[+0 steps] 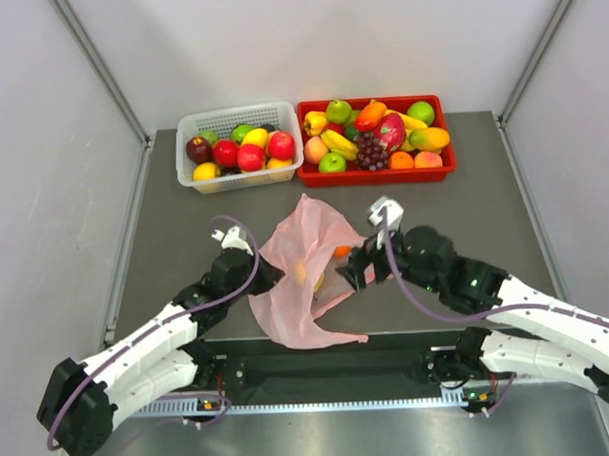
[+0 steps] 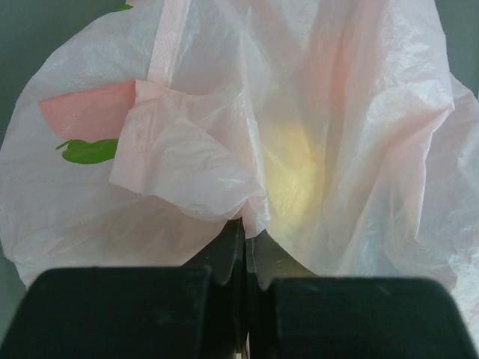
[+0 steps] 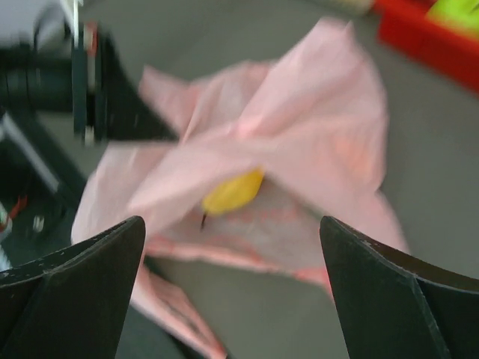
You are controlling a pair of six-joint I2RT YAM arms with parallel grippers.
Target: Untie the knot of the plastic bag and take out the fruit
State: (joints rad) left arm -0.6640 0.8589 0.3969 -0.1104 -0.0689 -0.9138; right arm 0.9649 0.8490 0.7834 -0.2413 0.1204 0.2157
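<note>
Pink plastic bag [image 1: 304, 263] | L fingers [image 2: 227, 258] pinch it | R fingers [image 3: 75, 292] apart | basket [image 1: 241, 180], red tray [image 1: 383, 175] behind

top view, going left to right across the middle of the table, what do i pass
left gripper, shut on the bag's edge → plastic bag → right gripper, open

White arms [image 1: 139, 356]; black joints [image 1: 76, 406]; seemingly purple cables [image 1: 415, 299].

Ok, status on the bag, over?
Left gripper shut on the bag. Right gripper open, facing it. Yellow fruit showing inside, not out yet. Plastic fold hangs over it.
</note>
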